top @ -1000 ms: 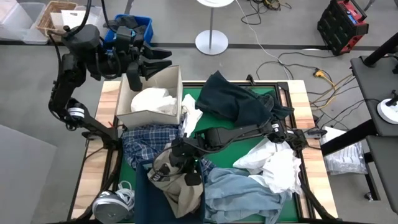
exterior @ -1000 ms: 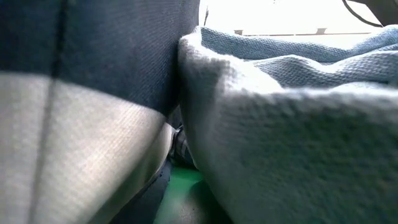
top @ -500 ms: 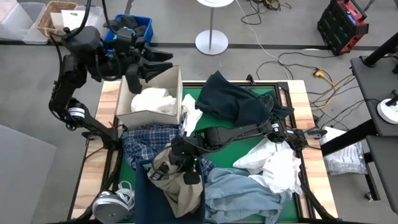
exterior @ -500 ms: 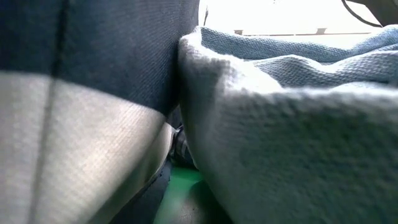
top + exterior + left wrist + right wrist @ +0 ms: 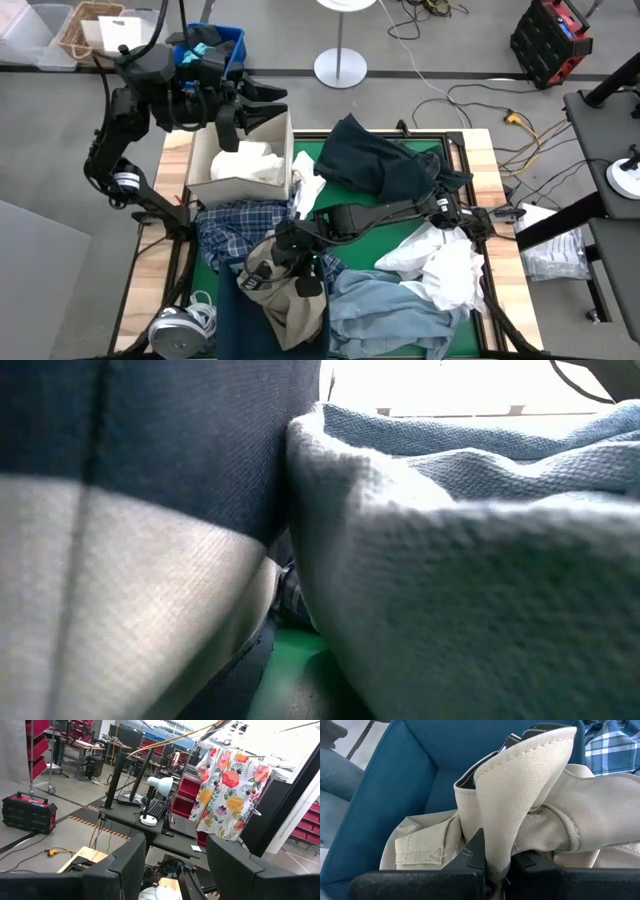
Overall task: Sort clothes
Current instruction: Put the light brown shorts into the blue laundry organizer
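Right gripper (image 5: 492,870) pinching tan trousers (image 5: 530,805); apparently no legible label

The wooden table (image 5: 480,160) has a green mat (image 5: 312,155). At 11 o'clock sits a cardboard box (image 5: 245,180). Clothes cover the rest: dark navy piece (image 5: 375,160), plaid shirt (image 5: 235,225), tan trousers (image 5: 280,295), light blue denim (image 5: 385,310), white shirts (image 5: 445,265).

Heaped on green surface: crumpled dark navy piece (image 5: 380,160), blue-white plaid shirt (image 5: 235,225), tan trousers (image 5: 275,290) with pinched fold, light blue denim (image 5: 385,310), rumpled white shirts (image 5: 445,262).
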Action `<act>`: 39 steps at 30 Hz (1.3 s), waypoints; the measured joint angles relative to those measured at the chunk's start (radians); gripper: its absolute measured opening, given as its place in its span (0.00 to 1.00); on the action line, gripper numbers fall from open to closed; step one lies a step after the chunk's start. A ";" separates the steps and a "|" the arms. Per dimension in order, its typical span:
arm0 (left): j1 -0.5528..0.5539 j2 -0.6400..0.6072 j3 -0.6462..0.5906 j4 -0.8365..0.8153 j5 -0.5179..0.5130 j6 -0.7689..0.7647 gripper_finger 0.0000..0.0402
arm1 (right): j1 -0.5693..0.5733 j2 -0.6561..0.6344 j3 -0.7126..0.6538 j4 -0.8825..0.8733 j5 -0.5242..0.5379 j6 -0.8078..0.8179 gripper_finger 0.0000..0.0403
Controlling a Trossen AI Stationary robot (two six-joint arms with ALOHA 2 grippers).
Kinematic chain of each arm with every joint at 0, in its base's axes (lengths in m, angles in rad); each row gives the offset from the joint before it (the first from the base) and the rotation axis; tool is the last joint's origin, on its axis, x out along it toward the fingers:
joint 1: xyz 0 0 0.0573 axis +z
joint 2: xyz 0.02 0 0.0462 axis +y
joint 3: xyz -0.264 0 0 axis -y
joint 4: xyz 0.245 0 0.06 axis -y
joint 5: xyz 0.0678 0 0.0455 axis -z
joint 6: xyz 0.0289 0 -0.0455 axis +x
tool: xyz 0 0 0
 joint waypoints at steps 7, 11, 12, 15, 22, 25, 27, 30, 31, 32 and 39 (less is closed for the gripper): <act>0.000 0.005 0.000 0.016 0.000 0.000 0.47 | 0.000 0.000 0.000 0.003 0.001 -0.003 0.06; 0.000 0.003 0.000 0.017 0.000 0.000 0.47 | -0.002 0.006 0.000 0.008 0.001 -0.007 0.06; 0.000 0.003 0.000 0.016 0.000 0.000 0.47 | -0.002 0.007 0.000 0.007 0.001 -0.005 0.06; -0.001 0.003 0.000 0.016 0.000 0.000 0.47 | -0.002 0.007 0.000 0.008 0.001 -0.003 0.06; -0.002 0.003 0.000 0.017 0.000 0.000 0.47 | -0.002 0.007 0.000 0.008 0.001 -0.007 0.06; -0.002 0.003 0.000 0.017 0.001 0.000 0.47 | -0.003 0.007 0.000 0.008 0.001 -0.011 0.06; -0.002 0.004 0.000 0.021 0.001 0.000 0.47 | -0.004 0.007 0.000 0.008 0.000 -0.013 0.06; -0.001 0.004 0.000 0.028 0.001 0.000 0.47 | -0.004 0.007 0.000 0.007 0.000 -0.017 0.06; -0.001 0.004 0.000 0.030 0.001 0.000 0.47 | -0.005 0.007 0.000 0.007 0.000 -0.018 0.06; -0.001 0.004 0.000 0.033 0.001 0.000 0.47 | -0.005 0.007 0.000 0.007 0.000 -0.018 0.06; -0.002 0.005 0.000 0.044 0.001 0.000 0.47 | -0.005 0.007 0.000 0.007 -0.001 -0.023 0.06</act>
